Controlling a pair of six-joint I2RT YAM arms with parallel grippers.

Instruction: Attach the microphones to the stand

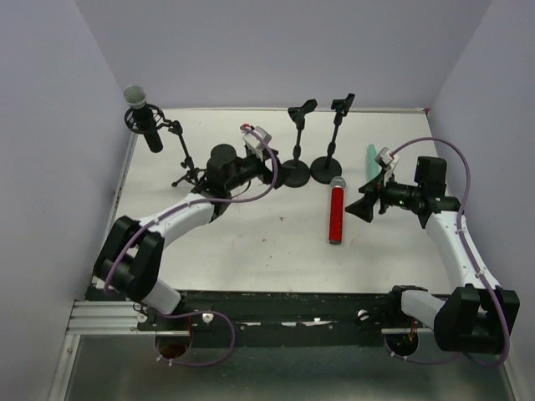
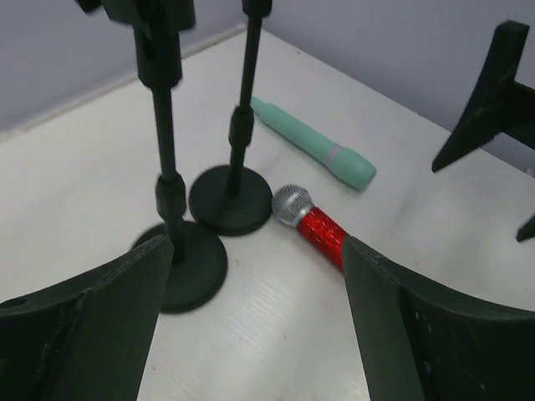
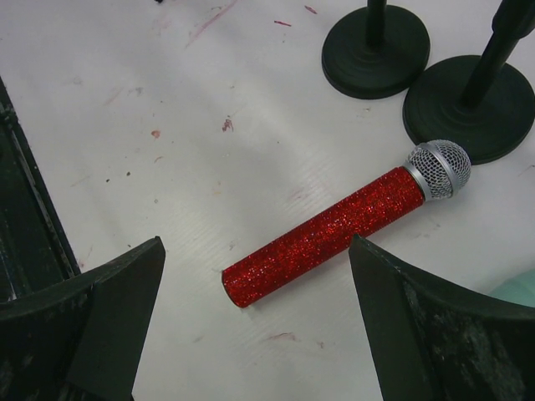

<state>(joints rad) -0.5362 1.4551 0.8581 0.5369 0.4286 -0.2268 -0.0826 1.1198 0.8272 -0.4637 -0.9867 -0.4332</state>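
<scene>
A red glitter microphone (image 1: 336,215) with a silver mesh head lies flat on the table, head toward the stands. My right gripper (image 1: 365,197) hovers just right of it, open and empty; in the right wrist view the red microphone (image 3: 334,225) lies beyond the gripper (image 3: 255,288). The mint-green microphone (image 1: 371,155) lies behind the right gripper. The black microphone (image 1: 142,117) sits in a tripod stand (image 1: 185,160) at the far left. My left gripper (image 1: 270,167) is open beside two round-base stands (image 1: 294,171) (image 1: 328,167), whose clips are empty.
In the left wrist view the stand bases (image 2: 191,266) (image 2: 230,199) stand close in front of the gripper (image 2: 259,322), with the red microphone (image 2: 316,229) and the green microphone (image 2: 313,144) beyond. Purple walls enclose the table on three sides.
</scene>
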